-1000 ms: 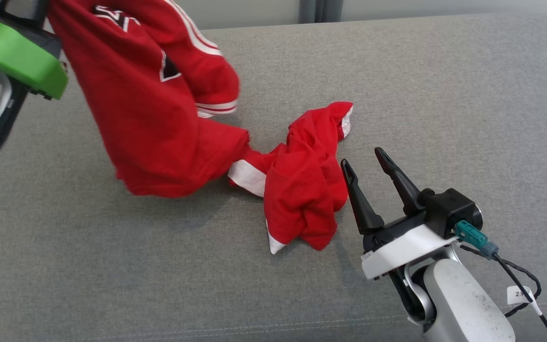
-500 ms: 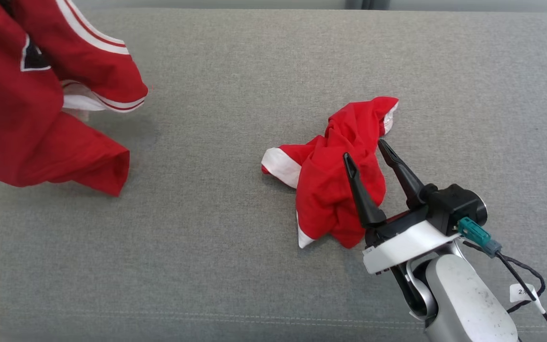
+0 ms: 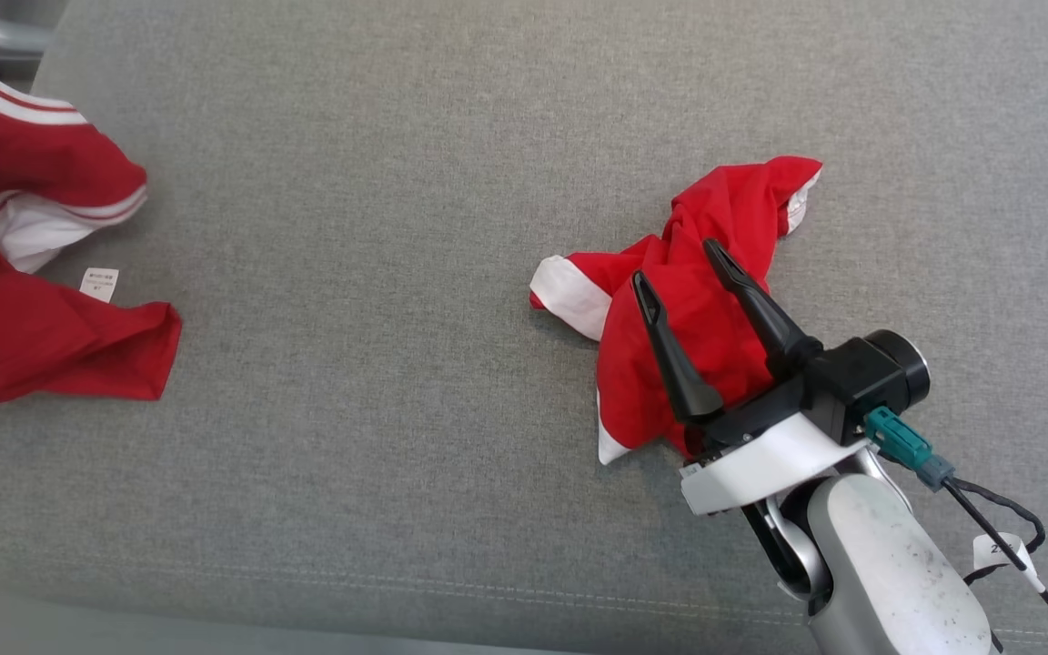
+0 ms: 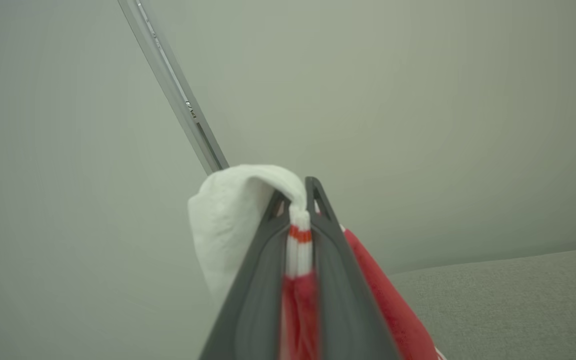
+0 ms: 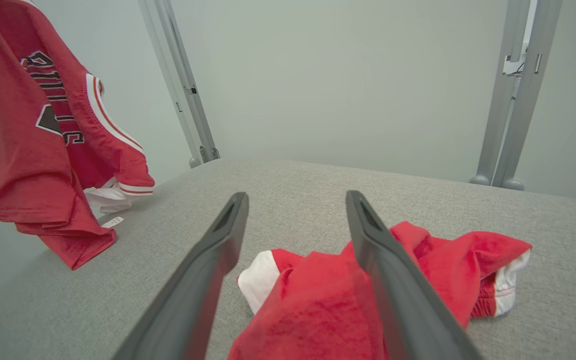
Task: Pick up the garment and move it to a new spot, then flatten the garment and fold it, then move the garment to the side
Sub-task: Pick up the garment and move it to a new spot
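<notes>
Head view: jersey (image 3: 28,350), red with white-striped trim, hangs at the far left edge of the grey padded surface (image 3: 397,227). Its lower hem sits at or just over the top; cannot tell which. A small white label (image 3: 98,283) shows near the hem.

Left wrist view: left gripper (image 4: 297,196) is pressed together on a bunched striped edge of the jersey, with white lining spilling over one finger.

Right wrist view: the jersey's lettered front faces out and the body dangles in loose folds.

Well apart to the right lies a crumpled red piece (image 3: 733,200). The right gripper (image 3: 677,262) hovers over it with its fingers spread wide, holding nothing.

Progress, as judged: pick-up done, carry to a new spot under way, jersey not yet laid down. Flattening, folding and the final move to the side are all left.
</notes>
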You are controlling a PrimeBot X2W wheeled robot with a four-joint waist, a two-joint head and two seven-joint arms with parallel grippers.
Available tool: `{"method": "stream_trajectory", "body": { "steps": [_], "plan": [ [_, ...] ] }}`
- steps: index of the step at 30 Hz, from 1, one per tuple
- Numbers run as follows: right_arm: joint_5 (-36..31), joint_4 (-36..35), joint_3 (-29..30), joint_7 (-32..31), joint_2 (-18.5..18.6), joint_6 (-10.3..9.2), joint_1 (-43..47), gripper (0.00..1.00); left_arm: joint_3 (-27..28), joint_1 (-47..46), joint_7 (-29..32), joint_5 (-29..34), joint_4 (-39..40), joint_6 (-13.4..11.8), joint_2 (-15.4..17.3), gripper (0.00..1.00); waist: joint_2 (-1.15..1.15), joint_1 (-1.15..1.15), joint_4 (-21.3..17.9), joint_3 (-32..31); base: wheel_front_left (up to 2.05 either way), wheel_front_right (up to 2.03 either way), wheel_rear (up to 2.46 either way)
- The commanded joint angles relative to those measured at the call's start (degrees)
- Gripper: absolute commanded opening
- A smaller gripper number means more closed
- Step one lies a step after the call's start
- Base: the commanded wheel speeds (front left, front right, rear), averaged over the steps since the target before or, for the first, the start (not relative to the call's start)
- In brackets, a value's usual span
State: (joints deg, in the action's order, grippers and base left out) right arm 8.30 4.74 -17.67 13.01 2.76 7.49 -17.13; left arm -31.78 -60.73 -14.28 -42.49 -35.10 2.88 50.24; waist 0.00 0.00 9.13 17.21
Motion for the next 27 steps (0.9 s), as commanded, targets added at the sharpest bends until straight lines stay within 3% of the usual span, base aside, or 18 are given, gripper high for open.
{"method": "stream_trajectory", "body": {
  "steps": [1, 13, 27],
  "plan": [
    [-0.7, -0.6, 0.0, -0.2, 0.2, -0.01, -0.6, 1.0, 0.5, -0.5, -0.5, 0.4, -0.4, 0.3, -0.5, 0.0, 0.0, 0.0, 0.0, 1.1, 0.0, 0.0, 0.0],
    [-2.6, -3.7, -0.1, -1.9, 0.2, 0.0, -0.7, 1.0, 4.1, 3.7, -0.9, 2.0, -2.8, 2.2, -7.5, 0.0, 0.0, 0.0, -0.3, 4.5, 0.0, 0.0, 0.0],
    [-2.5, -3.7, -0.6, -2.1, 0.2, -0.01, -1.1, 1.0, -0.6, 12.1, -0.3, -2.6, -16.4, 4.6, -16.3, 0.0, 0.0, 0.0, -1.1, 3.9, 0.0, 0.0, 0.0]
  ]
}}
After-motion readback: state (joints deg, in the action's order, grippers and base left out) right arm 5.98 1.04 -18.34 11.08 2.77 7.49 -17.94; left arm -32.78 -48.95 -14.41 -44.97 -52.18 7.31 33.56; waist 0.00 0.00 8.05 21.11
